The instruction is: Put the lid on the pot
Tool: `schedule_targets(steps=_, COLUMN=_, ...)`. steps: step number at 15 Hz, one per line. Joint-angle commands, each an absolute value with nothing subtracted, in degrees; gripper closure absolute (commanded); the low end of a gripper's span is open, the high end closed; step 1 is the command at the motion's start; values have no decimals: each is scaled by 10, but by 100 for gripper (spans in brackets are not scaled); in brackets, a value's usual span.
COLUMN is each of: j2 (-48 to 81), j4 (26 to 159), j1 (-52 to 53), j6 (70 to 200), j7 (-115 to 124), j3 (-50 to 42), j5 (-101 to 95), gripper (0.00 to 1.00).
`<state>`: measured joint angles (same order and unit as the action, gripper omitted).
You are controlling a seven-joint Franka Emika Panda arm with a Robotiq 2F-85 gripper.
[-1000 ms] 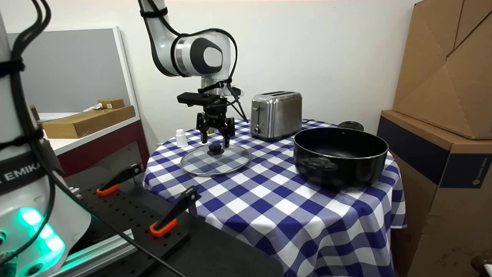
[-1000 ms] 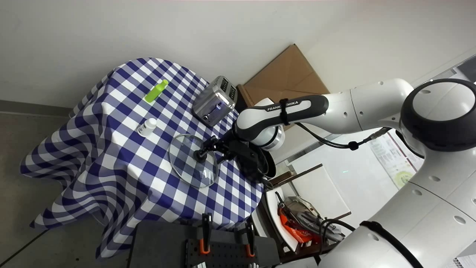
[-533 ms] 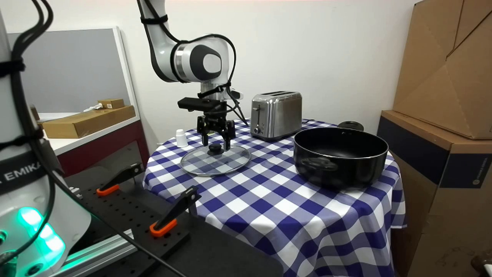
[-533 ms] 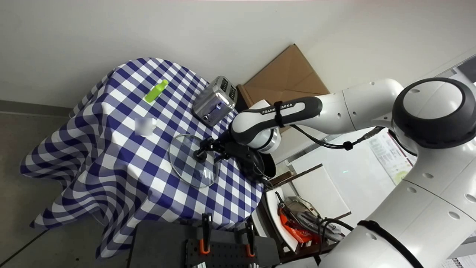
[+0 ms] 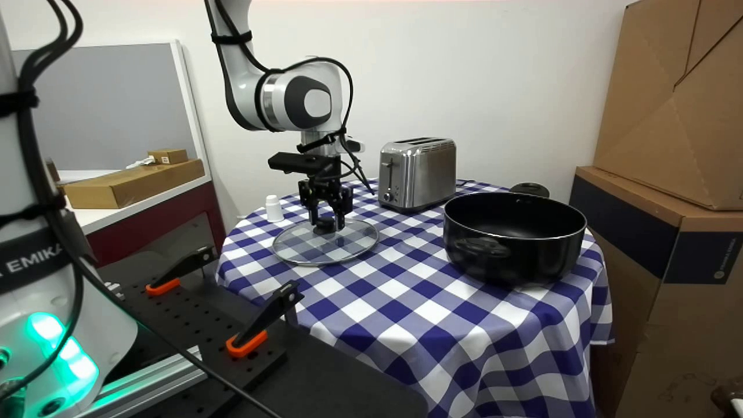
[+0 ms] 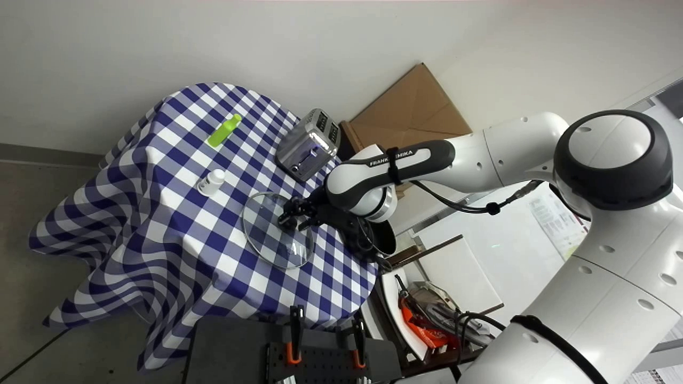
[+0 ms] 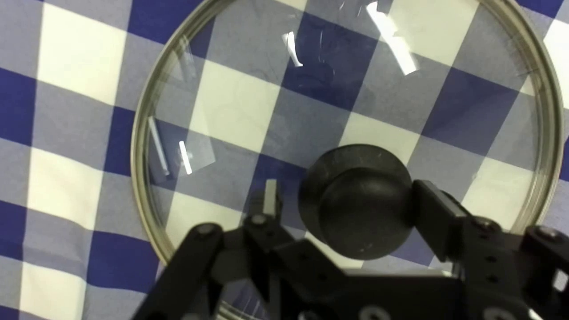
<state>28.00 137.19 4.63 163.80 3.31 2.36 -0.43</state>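
Lid point(image 5: 322, 247): flat on the checked tablecloth point(image 5: 406, 290), left of the uncovered pot point(image 5: 534, 258). My gripper point(image 7: 350, 204) stands astride the knob point(image 7: 358, 211), jaws parted, a gap showing on one side. Grasping appears to be the step in hand; next, I should centre, close, lift and carry right.
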Motion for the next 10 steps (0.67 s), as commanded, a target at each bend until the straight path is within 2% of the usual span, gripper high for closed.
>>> schedule_targets(steps=1, j2=284, j4=1369, j1=57, j6=1650, j7=32, j3=13, j5=-16, gripper=57)
schedule_targets(steps=3, j2=270, j4=1374, j1=60, j6=1646, j7=32, j3=13, j5=-17, gripper=71)
schedule_targets(steps=5, j2=257, j4=1379, j1=62, j6=1639, j7=33, j3=12, j5=-17, gripper=75)
schedule_targets(steps=10, j2=190, j4=1398, j1=19, j6=1559, j7=17, j3=40, j5=22, gripper=75)
